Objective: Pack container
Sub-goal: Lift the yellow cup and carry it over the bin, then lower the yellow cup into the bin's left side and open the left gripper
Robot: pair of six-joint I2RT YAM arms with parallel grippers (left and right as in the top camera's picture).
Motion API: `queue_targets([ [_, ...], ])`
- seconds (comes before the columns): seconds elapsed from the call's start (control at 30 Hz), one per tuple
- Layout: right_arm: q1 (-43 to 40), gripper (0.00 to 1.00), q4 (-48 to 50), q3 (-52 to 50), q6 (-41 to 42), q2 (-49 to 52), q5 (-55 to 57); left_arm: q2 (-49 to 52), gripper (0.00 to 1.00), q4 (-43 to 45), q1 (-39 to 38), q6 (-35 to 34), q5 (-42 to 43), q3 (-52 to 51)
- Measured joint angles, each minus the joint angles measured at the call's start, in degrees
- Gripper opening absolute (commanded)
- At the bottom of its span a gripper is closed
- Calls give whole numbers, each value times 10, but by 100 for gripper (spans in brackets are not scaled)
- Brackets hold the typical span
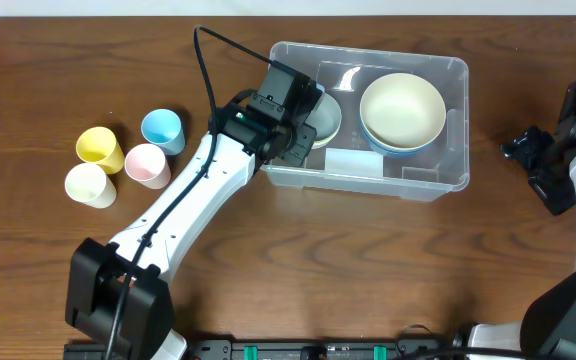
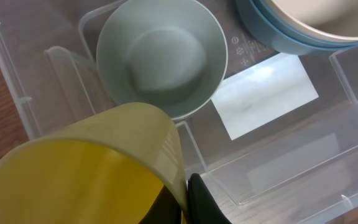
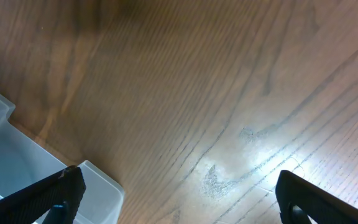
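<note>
— While your left claw point(image 2: 180, 202) pinches the yellow cup point(image 2: 86, 174) by its rim, where does it hang?
— Over the left end of the clear container point(image 1: 408, 185), above the pale green bowl point(image 2: 160, 56). That container sits on the surface point(image 1: 368, 270), centre-right, toward the far edge.
— And your right claw point(image 3: 179, 193)?
— Spread wide over the surface, just right of the container.

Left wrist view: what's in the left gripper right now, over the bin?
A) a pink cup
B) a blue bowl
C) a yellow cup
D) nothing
C: the left gripper is closed on a yellow cup, with one dark finger against its wall. The cup is above the pale green bowl in the clear bin.
</note>
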Motion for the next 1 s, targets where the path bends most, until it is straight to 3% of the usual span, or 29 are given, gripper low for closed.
queue_targets([
  [0.8,0,99,0,0,0,0,0,0,7,-36,-2,3,2,0],
  [0.9,0,99,0,0,0,0,0,0,21,-37,-2,5,2,0],
  [1.0,0,99,0,0,0,0,0,0,22,-34,-1,8,1,-1],
])
